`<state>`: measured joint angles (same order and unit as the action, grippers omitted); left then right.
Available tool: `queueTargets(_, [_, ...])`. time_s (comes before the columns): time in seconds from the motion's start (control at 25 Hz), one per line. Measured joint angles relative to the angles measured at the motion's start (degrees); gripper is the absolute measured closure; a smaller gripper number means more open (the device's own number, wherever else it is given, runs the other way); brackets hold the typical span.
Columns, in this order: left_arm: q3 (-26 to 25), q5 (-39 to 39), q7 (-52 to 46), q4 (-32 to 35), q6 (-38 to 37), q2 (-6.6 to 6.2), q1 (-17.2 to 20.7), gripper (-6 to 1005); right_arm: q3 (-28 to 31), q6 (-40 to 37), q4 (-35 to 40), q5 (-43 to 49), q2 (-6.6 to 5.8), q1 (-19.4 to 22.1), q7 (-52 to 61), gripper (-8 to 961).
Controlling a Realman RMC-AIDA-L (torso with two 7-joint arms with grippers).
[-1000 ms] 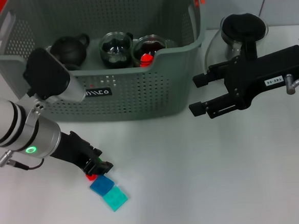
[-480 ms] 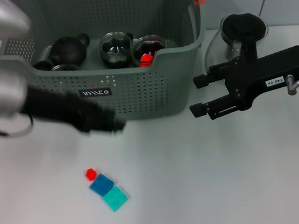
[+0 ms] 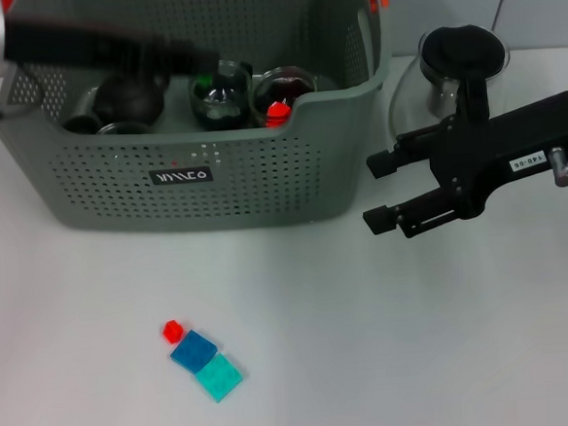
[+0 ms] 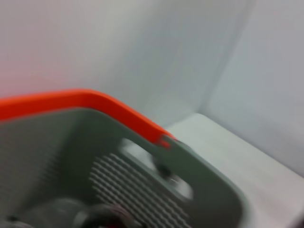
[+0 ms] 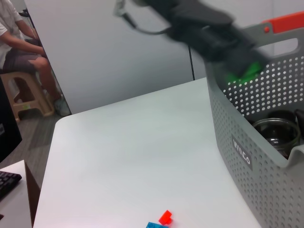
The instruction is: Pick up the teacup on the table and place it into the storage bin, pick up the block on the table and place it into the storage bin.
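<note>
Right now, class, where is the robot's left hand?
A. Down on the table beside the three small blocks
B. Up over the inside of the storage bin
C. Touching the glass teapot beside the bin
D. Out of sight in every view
B: in the head view the left hand reaches over the storage bin, well clear of the blocks on the table.

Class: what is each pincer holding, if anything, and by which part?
Left pincer, over the storage bin, seems to grip a small green piece; by which part is too blurred. Right pincer: open, empty.
</note>
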<state>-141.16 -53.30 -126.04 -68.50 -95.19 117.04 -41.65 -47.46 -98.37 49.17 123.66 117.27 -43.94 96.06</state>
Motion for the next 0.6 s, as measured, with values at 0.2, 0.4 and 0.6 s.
queueTargets(0.2, [3.00, 5.04, -3.32, 3.59, 10.91, -1.07, -2.65, 540, 0.02, -0.10, 0.03, 0.00, -0.05, 0.16, 0.15, 115])
queueTargets(0.4, [6.91, 10.17, -6.37, 4.82, 17.12, -0.94, -3.96, 531, 0.07, -0.14, 0.05, 0.00, -0.03, 0.17, 0.30, 115])
queueTargets(0.6, [7.32, 10.51, -7.15, 4.32, 18.98, -0.58, -4.01, 523, 0.09, -0.23, 0.21, 0.00, -0.02, 0.14, 0.41, 116])
